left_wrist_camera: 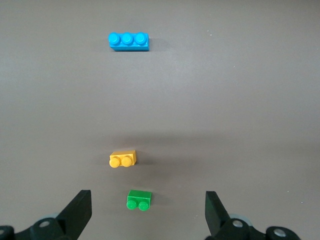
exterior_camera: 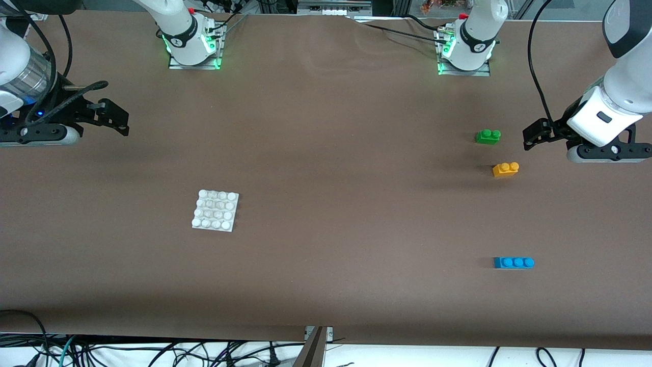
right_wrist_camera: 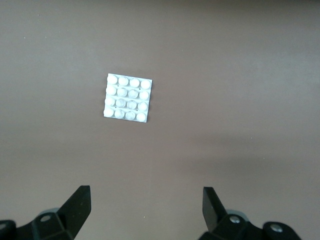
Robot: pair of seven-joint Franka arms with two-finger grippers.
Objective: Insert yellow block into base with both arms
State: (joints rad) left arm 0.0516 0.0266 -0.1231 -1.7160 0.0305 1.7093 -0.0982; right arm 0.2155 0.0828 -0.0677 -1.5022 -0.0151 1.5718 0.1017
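Arms wait raised at the table's two ends. The left gripper (exterior_camera: 532,136) hangs over bare table at its end, jaws spread wide, holding nothing; the right gripper (exterior_camera: 116,116) does likewise at its end. The yellow block (exterior_camera: 505,168) lies on the table just nearer the camera than the green brick (exterior_camera: 488,136). The base (exterior_camera: 215,210) lies flat toward the right arm's end

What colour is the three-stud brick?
Blue: the three-stud brick shows best in the left wrist view.
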